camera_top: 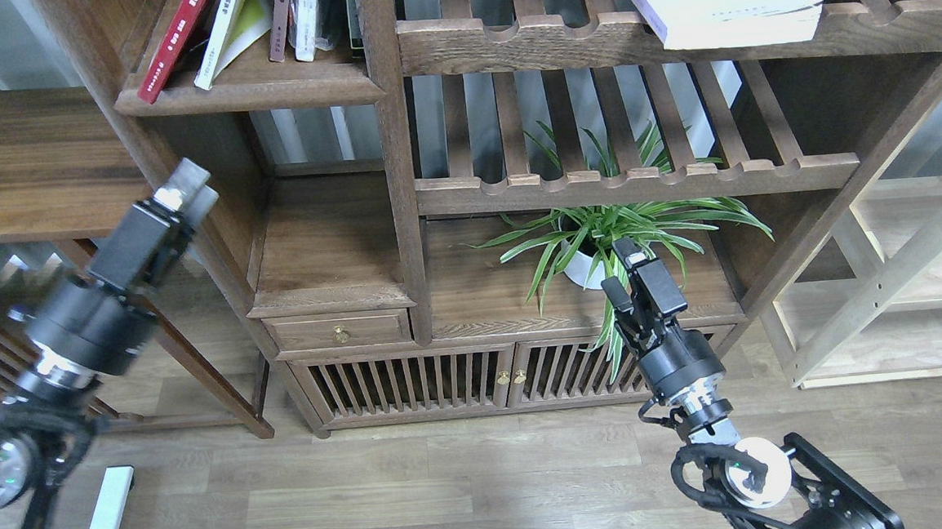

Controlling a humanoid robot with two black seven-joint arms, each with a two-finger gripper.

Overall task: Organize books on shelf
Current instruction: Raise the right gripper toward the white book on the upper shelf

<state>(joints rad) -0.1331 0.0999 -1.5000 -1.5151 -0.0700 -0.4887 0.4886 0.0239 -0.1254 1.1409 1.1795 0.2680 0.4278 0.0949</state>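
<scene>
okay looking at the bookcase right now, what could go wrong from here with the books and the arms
The lavender-white book lies flat on a slatted rack with its corner past the front rail; a nudge might tip it off.

The red book and the yellow-green book lean on the shelf near its front edge; a push could slide them out.

The right gripper sits among the plant leaves, so lifting could snag it.

Even, soft daylight – sharp centre, slight blur on left end effector (pixel 188 188)
</scene>
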